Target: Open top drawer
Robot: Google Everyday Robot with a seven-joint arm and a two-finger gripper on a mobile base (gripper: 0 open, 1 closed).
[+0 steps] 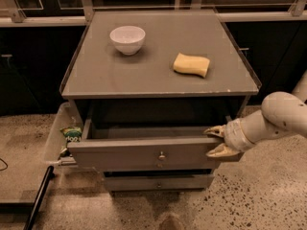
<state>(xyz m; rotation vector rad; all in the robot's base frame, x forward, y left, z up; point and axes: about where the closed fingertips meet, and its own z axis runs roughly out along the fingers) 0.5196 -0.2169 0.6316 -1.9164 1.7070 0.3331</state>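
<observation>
The top drawer (124, 153) stood pulled out at 6 o'clock below the cabinet top (158, 66); the gripper (216, 141) sat at its 3 o'clock end, fingers (215, 131) apart. It was likely set there to drag the front by its edge, not the knob (161, 155).

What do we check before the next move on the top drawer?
1. Is the top drawer out? Ok: partly open, inside of box visible.
2. Where is the gripper? Ok: at the drawer front's right end, fingers apart.
3. Is there firm contact with the front? Cannot tell.
4. Is the knob free? Ok: nothing on it.
5. Are the bowl and sponge stable? Ok: both sit on the top, back from the front edge.
6. Is the lower drawer shut? Ok.
</observation>
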